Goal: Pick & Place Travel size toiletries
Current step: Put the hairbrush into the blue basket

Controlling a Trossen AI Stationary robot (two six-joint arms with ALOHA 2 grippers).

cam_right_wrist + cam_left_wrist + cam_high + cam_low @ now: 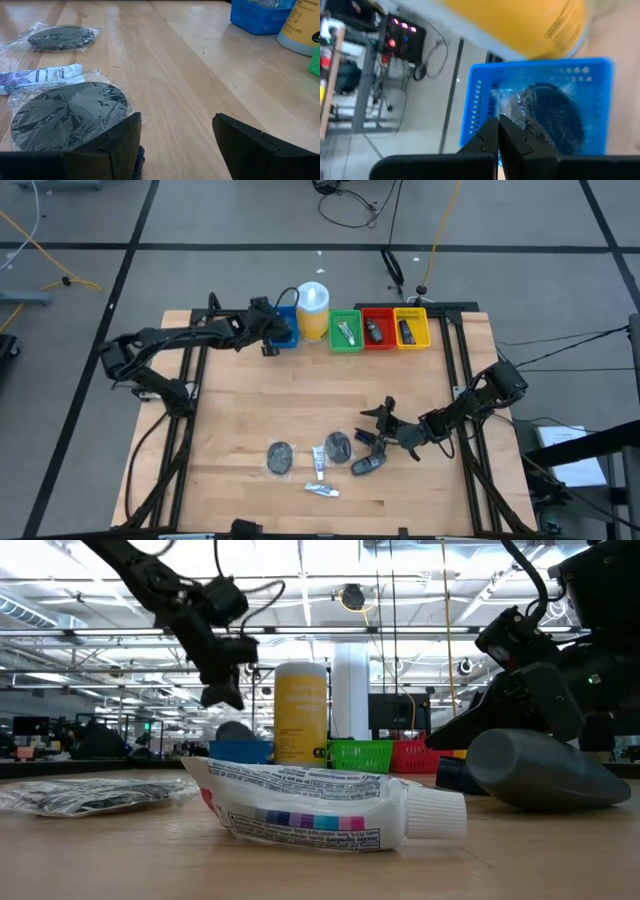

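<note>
My left gripper (272,340) (222,695) is shut over the blue bin (287,332). Below it a grey disc in clear wrap (552,117) sits inside the bin. My right gripper (375,423) (177,132) is open and low over the table's right near part. One of its fingers stands beside a second wrapped disc (65,117) (338,446). A dark oblong container (368,465) (540,770) lies just nearer. A third disc (280,457) (60,37) and two white tubes (318,463) (322,490) lie flat on the wood. My left gripper pinches the clear wrap of the disc (509,114) at its edge between the two shut fingers, coming from above and slanting down into the bin. The disc hangs low within the blue bin; whether it rests on the bin's floor, I cannot tell.
A yellow cylinder with a white lid (313,310) stands right beside the blue bin. Green (346,330), red (378,328) and yellow (411,328) bins line the far edge, each holding a small item. Bare wood spreads across the table's middle and left.
</note>
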